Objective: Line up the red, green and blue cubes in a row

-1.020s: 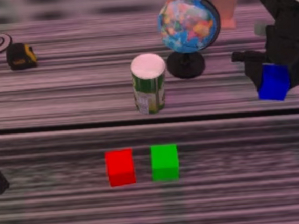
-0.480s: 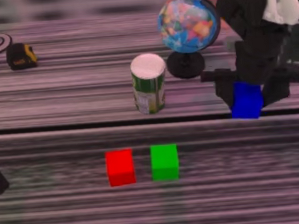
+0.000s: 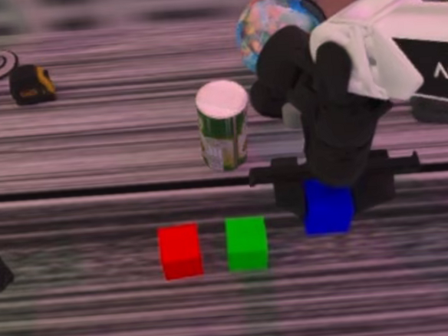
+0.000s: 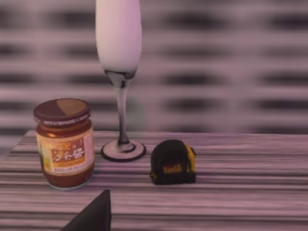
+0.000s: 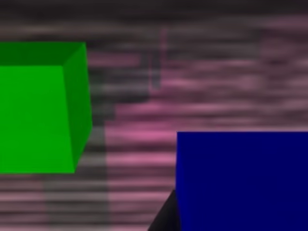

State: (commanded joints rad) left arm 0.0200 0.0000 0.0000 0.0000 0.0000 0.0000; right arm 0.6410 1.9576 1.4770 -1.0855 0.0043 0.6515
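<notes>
jar (image 4: 64,144) | wine glass (image 4: 119,82) | tape measure (image 4: 173,162) | striped table (image 4: 231,192)

Blue cube (image 3: 328,209) now nearer green cube (image 3: 246,243).

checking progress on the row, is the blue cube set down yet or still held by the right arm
Held: the small matte blue cube sits between the right gripper fingers, beside the green cube. Whether it touches the table, cannot tell.

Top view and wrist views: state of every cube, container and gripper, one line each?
red cube: resting on table, left end of the row.
green cube: resting on table, right of red, small gap.
blue cube: held in right gripper, right of green, not released.
can: upright, behind the cubes.
jar: upright, lid on.
wine glass: upright.
left gripper: partly in view.
</notes>
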